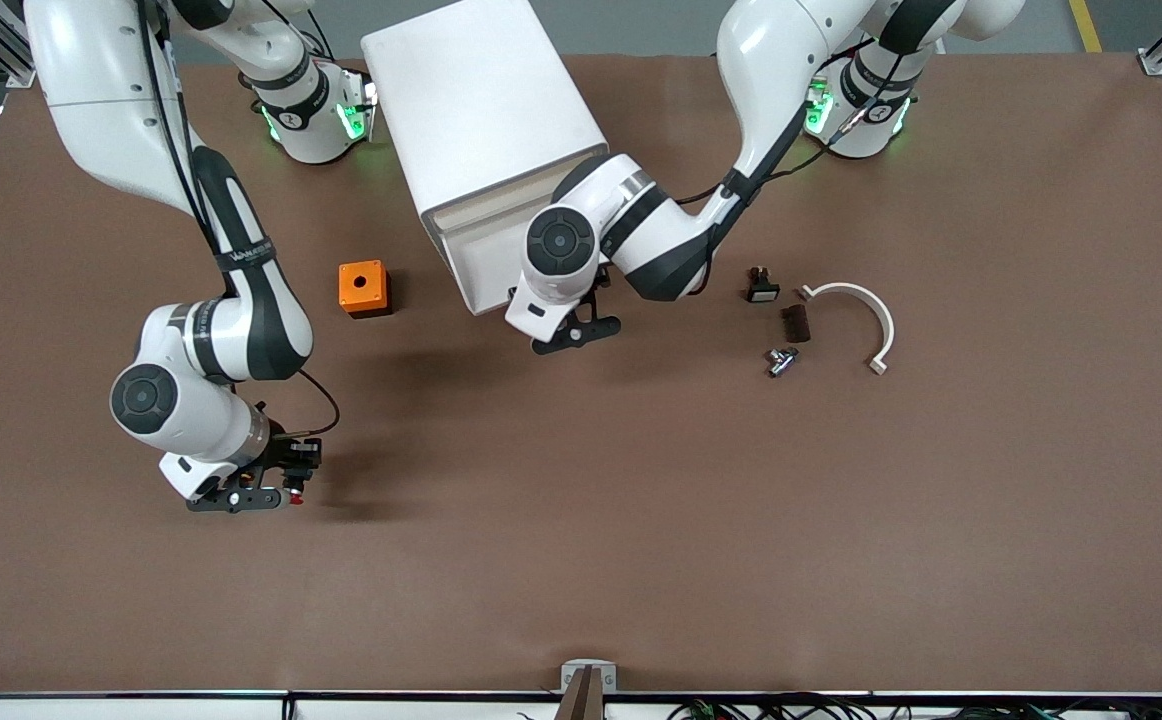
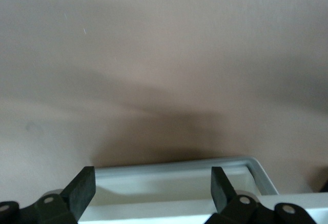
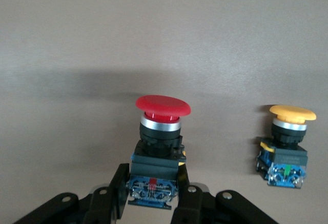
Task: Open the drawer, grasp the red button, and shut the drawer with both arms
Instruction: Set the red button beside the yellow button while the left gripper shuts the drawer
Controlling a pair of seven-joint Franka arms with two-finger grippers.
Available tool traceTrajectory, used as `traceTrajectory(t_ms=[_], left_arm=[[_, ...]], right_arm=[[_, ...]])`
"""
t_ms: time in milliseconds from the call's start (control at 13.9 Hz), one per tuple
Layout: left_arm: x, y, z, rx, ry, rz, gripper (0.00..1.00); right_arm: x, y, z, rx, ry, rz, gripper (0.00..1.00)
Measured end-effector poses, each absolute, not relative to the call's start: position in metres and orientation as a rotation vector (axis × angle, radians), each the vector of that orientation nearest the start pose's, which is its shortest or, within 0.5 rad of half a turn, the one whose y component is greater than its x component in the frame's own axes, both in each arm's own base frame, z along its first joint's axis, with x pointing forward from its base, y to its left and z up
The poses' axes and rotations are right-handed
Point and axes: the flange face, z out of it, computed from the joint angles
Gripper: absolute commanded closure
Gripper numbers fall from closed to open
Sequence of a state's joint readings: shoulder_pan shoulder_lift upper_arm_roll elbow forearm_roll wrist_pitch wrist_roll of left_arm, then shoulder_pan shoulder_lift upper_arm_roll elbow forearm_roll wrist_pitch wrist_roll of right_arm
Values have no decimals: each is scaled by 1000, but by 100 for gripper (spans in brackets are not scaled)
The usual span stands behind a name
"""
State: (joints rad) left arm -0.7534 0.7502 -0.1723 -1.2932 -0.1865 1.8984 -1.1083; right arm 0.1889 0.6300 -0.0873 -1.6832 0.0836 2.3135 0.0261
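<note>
My right gripper point(image 1: 276, 493) point(image 3: 152, 190) is shut on the blue end of the button point(image 3: 160, 131), whose round red cap points away from the wrist. It hangs low over the bare table toward the right arm's end. In the front view only a bit of the button's red point(image 1: 296, 491) shows at the fingertips. My left gripper point(image 1: 563, 332) point(image 2: 152, 189) is open at the front of the white cabinet point(image 1: 481, 110). The grey rim of the drawer point(image 2: 179, 165) lies between its fingers point(image 2: 82, 190) without touching them. The left arm hides part of the drawer in the front view.
A yellow-capped button point(image 3: 287, 142) stands on the table beside the held one. An orange box with a hole point(image 1: 363, 288) sits near the cabinet. Toward the left arm's end lie a small black part point(image 1: 762, 287), a dark ridged piece point(image 1: 795, 322), a metal fitting point(image 1: 781, 360) and a white curved band point(image 1: 856, 320).
</note>
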Motion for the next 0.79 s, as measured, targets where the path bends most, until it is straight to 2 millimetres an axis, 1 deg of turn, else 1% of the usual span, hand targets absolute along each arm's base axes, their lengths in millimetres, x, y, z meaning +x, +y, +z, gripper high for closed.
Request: traceTrajectory(t_ms=[215, 359, 431, 502, 574, 646, 718, 789], left_arm=[[413, -600, 297, -3086, -508, 572, 0], [388, -616, 296, -3069, -532, 622, 0], [380, -620, 295, -3061, -546, 650, 0], [378, -621, 294, -3054, -564, 668, 0], [378, -620, 293, -3049, -577, 683, 0], [379, -619, 291, -3044, -587, 697, 0], [379, -618, 290, -3042, -594, 705, 0], [380, -617, 289, -3040, -600, 709, 0]], right_arm=[[675, 55, 219, -3133, -55, 23, 100], [671, 50, 210, -3133, -48, 22, 100], [667, 48, 205, -3134, -48, 14, 98], [664, 46, 200, -3135, -52, 15, 90], [662, 44, 196, -3135, -55, 20, 73], [661, 43, 194, -3132, -47, 25, 47], [661, 41, 194, -3123, -29, 27, 32], [661, 40, 194, -3113, -10, 26, 10]])
